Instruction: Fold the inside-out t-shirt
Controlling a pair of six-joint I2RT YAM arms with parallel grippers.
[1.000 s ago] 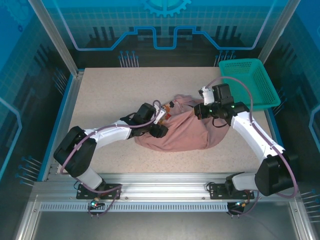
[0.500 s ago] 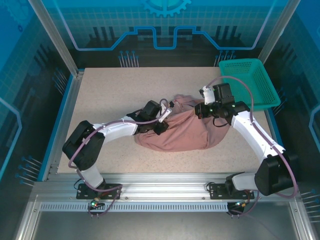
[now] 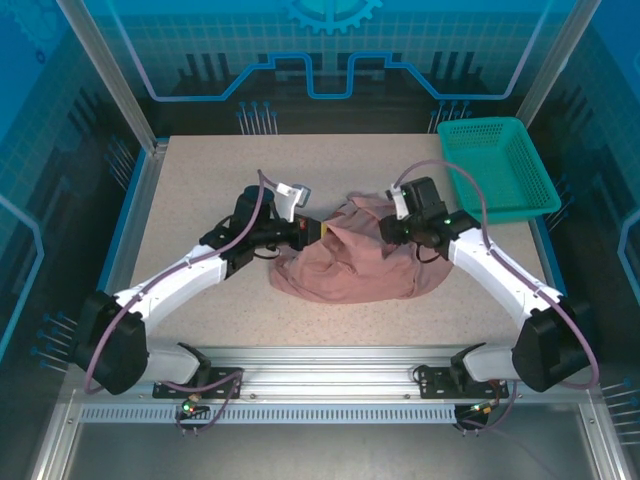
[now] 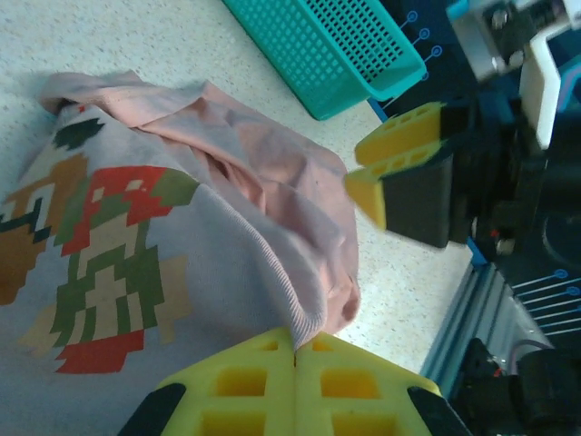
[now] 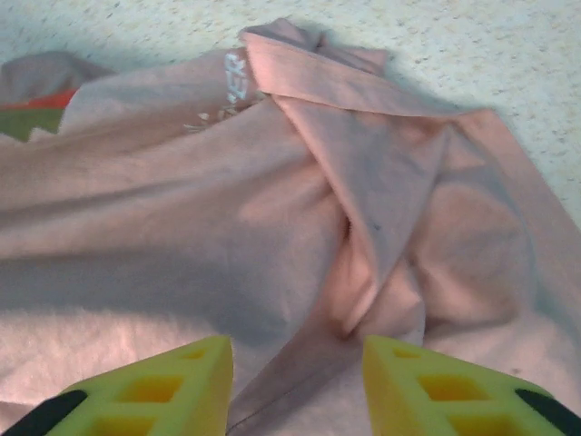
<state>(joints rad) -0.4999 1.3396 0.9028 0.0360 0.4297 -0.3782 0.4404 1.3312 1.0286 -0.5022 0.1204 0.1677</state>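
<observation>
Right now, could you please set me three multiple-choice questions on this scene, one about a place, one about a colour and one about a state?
1. Where on the table does the teal basket stand?
A. At the near left corner
B. At the far right corner
C. In the middle, under the shirt

2. What colour is the t-shirt?
A. Dusty pink
B. Navy blue
C. White

3. How do the jaws of the right gripper stand?
A. Shut on the basket's rim
B. Shut on nothing
C. Open above the t-shirt

Answers:
1 B, since the top view shows the basket at the far right corner, beyond the right arm.
2 A, since the cloth is pink in all three views.
3 C, since the right wrist view shows the jaws well apart with the t-shirt below them.
</observation>
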